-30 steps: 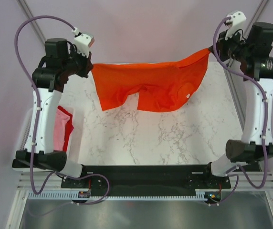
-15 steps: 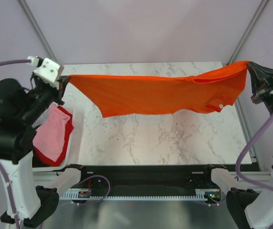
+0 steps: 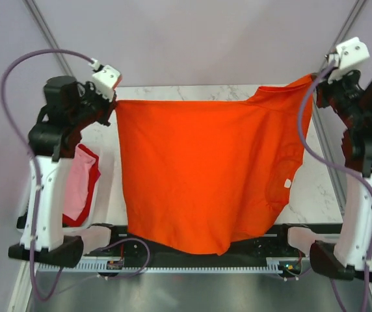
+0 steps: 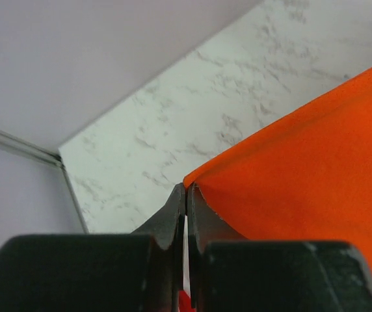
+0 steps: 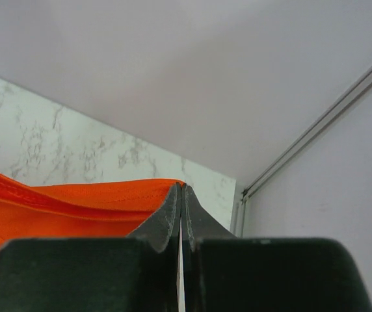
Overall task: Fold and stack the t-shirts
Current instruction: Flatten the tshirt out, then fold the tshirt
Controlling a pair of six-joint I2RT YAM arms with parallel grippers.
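While the orange t-shirt (image 3: 199, 169) hangs spread like a curtain between my two arms, I see several ways this could go wrong. The left jaws, at about 10 o'clock in the overhead view, are pressed fully together on one top corner of the cloth. The right jaws, at about 2 o'clock, are closed just as tightly on the opposite top corner. In both wrist views only a thin edge of orange fabric (image 4: 316, 169) (image 5: 75, 201) sits at the very tips, so I judge the hold to be shallow. A sharp swing, or arms pulling apart, could tug a corner free and drop the shirt in a heap.

The shirt does not hang evenly. Its right side is bunched, with the white neck label (image 3: 287, 184) low at about 4 o'clock. Laid down like this, it would probably land crooked and creased on the marble surface (image 3: 316, 195). Its lower edge appears to reach the black rail at 6 o'clock, where it might snag or trail off the near edge.

A pink shirt (image 3: 77, 188) and a red shirt (image 3: 93, 170) lie at 9 o'clock, beside the left arm.
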